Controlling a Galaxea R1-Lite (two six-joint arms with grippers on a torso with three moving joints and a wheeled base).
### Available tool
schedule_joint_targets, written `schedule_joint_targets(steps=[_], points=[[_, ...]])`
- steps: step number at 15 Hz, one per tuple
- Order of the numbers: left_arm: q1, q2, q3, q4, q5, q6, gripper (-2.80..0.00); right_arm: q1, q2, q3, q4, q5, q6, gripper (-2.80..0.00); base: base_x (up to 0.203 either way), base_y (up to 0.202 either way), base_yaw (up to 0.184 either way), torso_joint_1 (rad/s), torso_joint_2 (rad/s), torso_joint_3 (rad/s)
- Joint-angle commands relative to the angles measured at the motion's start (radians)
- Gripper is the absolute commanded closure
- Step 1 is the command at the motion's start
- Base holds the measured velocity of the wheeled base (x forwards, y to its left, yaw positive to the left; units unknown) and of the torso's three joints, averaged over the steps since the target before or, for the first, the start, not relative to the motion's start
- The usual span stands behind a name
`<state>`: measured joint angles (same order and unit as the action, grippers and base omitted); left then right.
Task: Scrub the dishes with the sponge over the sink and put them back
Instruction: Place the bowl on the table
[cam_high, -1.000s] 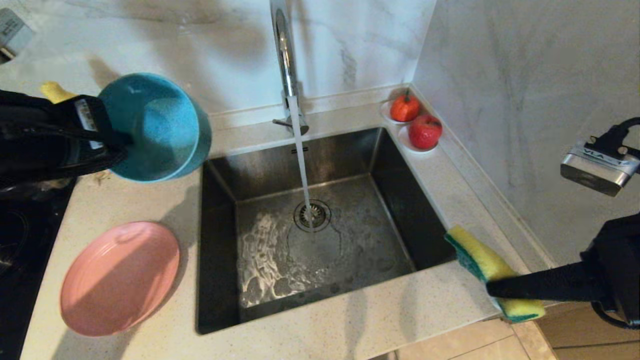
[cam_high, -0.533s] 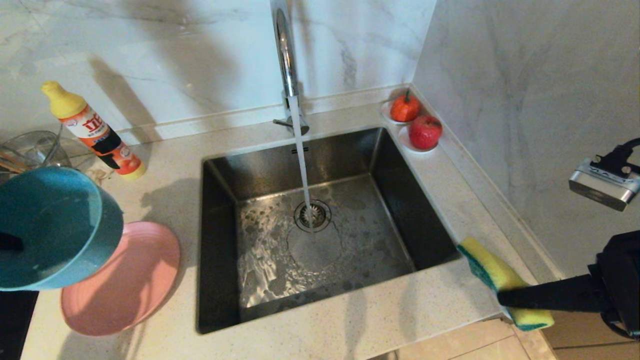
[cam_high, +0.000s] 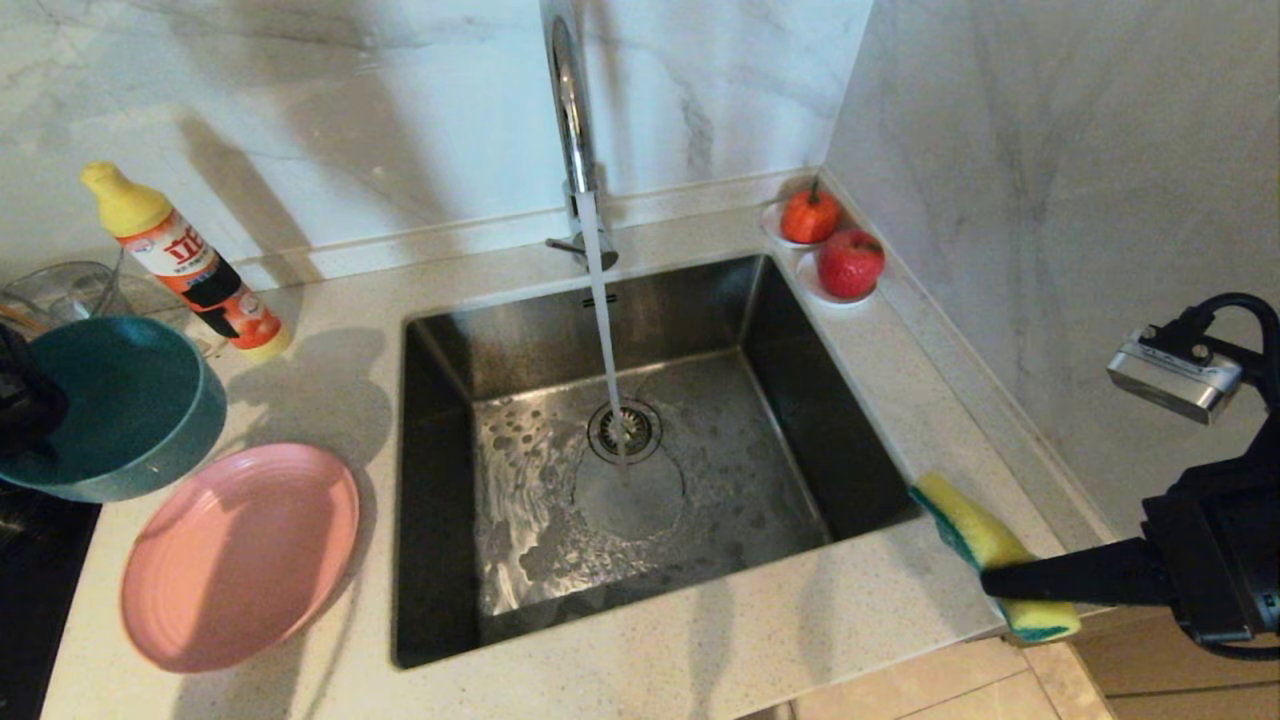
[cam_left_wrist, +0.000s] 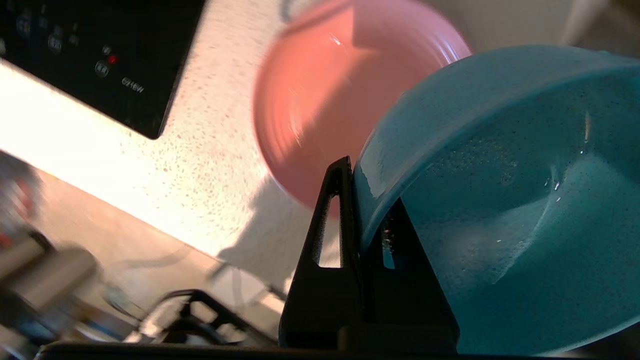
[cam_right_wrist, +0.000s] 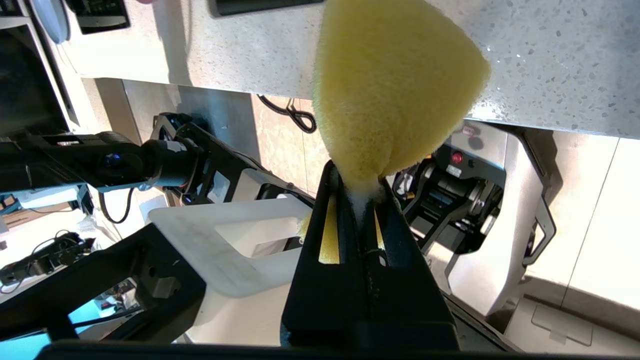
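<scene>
While clamped in separate fingers, one teal bowl (cam_high: 110, 420), one sponge (cam_high: 985, 545); one pink plate (cam_high: 240, 555) beside one sink (cam_high: 620, 450).

Teal bowl (cam_high: 115, 420); pink plate (cam_high: 240, 555); yellow-and-green sponge (cam_high: 985, 545).

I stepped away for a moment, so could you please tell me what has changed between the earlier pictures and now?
The left gripper, jaws shut on the round teal-blue bowl's rim, carried it from beside the sink down to the counter's left end, behind the round pink plate. The right gripper kept the yellow-and-green sponge pinched, drifting slightly at the steel sink's right front corner. Plate and running water unchanged.
</scene>
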<state>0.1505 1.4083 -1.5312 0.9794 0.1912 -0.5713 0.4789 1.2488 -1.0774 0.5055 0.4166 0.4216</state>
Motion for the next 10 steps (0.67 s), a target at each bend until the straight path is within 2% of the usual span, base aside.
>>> schedule_joint_targets(steps=[1, 2, 6, 10], points=[[0.146, 0.073, -0.028, 0.006, -0.075, -0.011, 0.0, 0.0, 0.008, 0.005, 0.002, 0.002, 0.002, 0.0, 0.0, 0.0, 0.0, 0.0, 0.0, 0.0], [0.203, 0.077, -0.034, 0.008, -0.113, -0.011, 0.0, 0.0, 0.008, 0.007, 0.001, 0.004, 0.002, 0.0, 0.0, 0.0, 0.0, 0.0, 0.0, 0.0], [0.406, 0.084, -0.042, 0.002, -0.171, -0.004, 0.0, 0.0, 0.014, 0.009, 0.002, 0.004, 0.002, 0.0, 0.0, 0.0, 0.0, 0.0, 0.0, 0.0], [0.614, 0.168, -0.047, -0.002, -0.297, 0.006, 0.0, 0.0, 0.011, 0.017, 0.001, 0.004, 0.003, 0.0, 0.0, 0.0, 0.0, 0.0, 0.0, 0.0]])
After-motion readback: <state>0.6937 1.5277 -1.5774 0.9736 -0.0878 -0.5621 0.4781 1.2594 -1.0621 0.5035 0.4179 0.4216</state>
